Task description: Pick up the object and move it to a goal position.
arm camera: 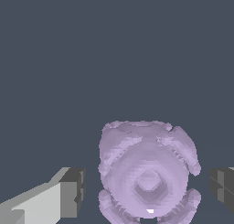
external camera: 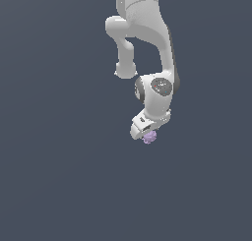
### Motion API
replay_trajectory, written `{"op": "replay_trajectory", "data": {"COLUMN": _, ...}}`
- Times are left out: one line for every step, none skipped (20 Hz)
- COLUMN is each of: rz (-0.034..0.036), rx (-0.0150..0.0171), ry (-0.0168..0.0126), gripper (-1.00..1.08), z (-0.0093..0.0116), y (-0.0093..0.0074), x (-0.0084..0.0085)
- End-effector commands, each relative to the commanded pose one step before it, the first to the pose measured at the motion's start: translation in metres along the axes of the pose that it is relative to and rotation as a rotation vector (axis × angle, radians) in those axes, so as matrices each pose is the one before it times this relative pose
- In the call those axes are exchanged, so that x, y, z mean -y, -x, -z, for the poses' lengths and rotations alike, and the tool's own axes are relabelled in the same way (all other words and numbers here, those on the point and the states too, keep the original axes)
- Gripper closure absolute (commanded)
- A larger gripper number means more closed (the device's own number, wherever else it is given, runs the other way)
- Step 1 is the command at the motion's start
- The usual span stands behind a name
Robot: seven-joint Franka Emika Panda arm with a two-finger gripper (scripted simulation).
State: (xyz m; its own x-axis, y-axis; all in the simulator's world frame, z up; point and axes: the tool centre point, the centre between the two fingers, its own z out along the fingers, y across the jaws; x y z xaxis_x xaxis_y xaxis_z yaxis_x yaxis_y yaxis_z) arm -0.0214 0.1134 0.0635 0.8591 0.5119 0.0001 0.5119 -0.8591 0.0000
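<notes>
Object (arm camera: 147, 173) between tool (arm camera: 146, 191) fingers

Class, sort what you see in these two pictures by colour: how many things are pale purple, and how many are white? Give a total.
Pale purple: 1, the knobbly lump
White: 1, the robot arm with its gripper
Total: 2

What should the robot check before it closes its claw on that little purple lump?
1. Purple lump sits between the two fingers: ok.
2. Claw open wider than the lump: ok, gaps show on both sides in the wrist view.
3. Lump centred between the fingers: roughly ok.
4. Claw low enough around the lump: cannot tell; the exterior view only shows the lump just under the claw.
5. Nothing else in the way: ok, only plain dark ground.
6. Goal position visible: not ok, no marker shows in either view.
</notes>
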Motion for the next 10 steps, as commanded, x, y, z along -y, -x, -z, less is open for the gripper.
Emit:
{"op": "replay_trajectory", "data": {"rz": 0.0022, "rx": 0.0003, "ry": -0.00022, "gripper": -0.92, "z": -0.01282, "y": 0.00047, "x": 0.00064}}
{"op": "replay_trajectory", "data": {"rz": 0.00068, "rx": -0.00009, "ry": 0.00004, "gripper": -0.92, "z": -0.00369, "y": -0.00008, "x": 0.00014}}
{"op": "replay_trajectory", "data": {"rz": 0.00048, "rx": -0.00006, "ry": 0.00006, "gripper": -0.92, "z": -0.00291, "y": -0.00016, "x": 0.00004}}
{"op": "replay_trajectory", "data": {"rz": 0.0, "rx": 0.0, "ry": 0.0, "gripper": -0.92, "z": -0.00217, "y": -0.00017, "x": -0.00022}}
{"op": "replay_trajectory", "data": {"rz": 0.0, "rx": 0.0, "ry": 0.0, "gripper": -0.92, "z": -0.00143, "y": -0.00024, "x": -0.00019}}
{"op": "replay_trajectory", "data": {"rz": 0.00043, "rx": -0.00007, "ry": 0.00022, "gripper": -0.92, "z": -0.00069, "y": -0.00031, "x": 0.00012}}
{"op": "replay_trajectory", "data": {"rz": 0.0, "rx": 0.0, "ry": 0.0, "gripper": -0.92, "z": -0.00023, "y": -0.0001, "x": -0.00005}}
{"op": "replay_trajectory", "data": {"rz": 0.0, "rx": 0.0, "ry": 0.0, "gripper": 1.08, "z": 0.0, "y": 0.0, "x": 0.0}}
{"op": "replay_trajectory", "data": {"rz": 0.0, "rx": 0.0, "ry": 0.0, "gripper": 1.08, "z": 0.0, "y": 0.0, "x": 0.0}}
{"op": "replay_trajectory", "data": {"rz": 0.0, "rx": 0.0, "ry": 0.0, "gripper": 1.08, "z": 0.0, "y": 0.0, "x": 0.0}}
